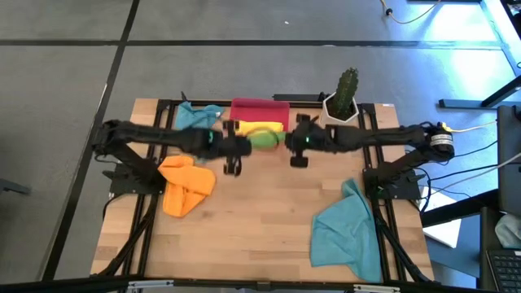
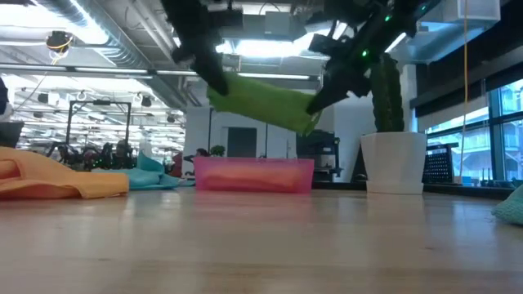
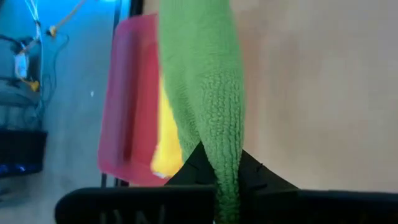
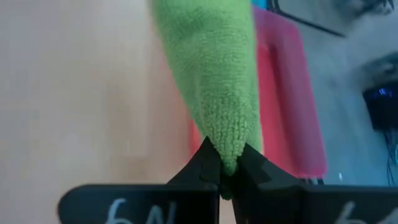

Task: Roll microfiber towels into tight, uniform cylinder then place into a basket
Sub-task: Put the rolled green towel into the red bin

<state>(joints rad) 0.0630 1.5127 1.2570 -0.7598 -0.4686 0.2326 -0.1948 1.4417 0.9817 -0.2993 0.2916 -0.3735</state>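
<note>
Landmark: the red basket (image 1: pixel 260 112) at the far middle of the wooden table (image 1: pixel 260 220).
Green towel: a rolled green towel (image 2: pixel 263 101) hangs in the air between the two grippers, just on the near side of the basket and above its near rim; in the low view it slopes down toward the end beside the cactus.
Left gripper: the left gripper (image 3: pixel 227 186) is just left of the basket's near edge, its fingers pressed together on one end of the green towel.
Right gripper: the right gripper (image 4: pixel 227 171) is just right of the basket's near edge, its fingers pinched tight on the roll's other end.
Yellow towel: a yellow towel (image 1: pixel 259 127) lies inside the basket, along its near side; it looks rolled, though the view is too poor to be sure.
Orange towel: a crumpled orange towel (image 1: pixel 187 185) lies on the table, near-left of the basket.
Blue towels: one blue towel (image 1: pixel 199 116) is bunched just left of the basket; another blue towel (image 1: pixel 346 232) is spread out well apart, toward the table's near-right corner.
Cactus: a cactus (image 1: pixel 346 91) in a white pot (image 2: pixel 394 163) stands just right of the basket.
</note>
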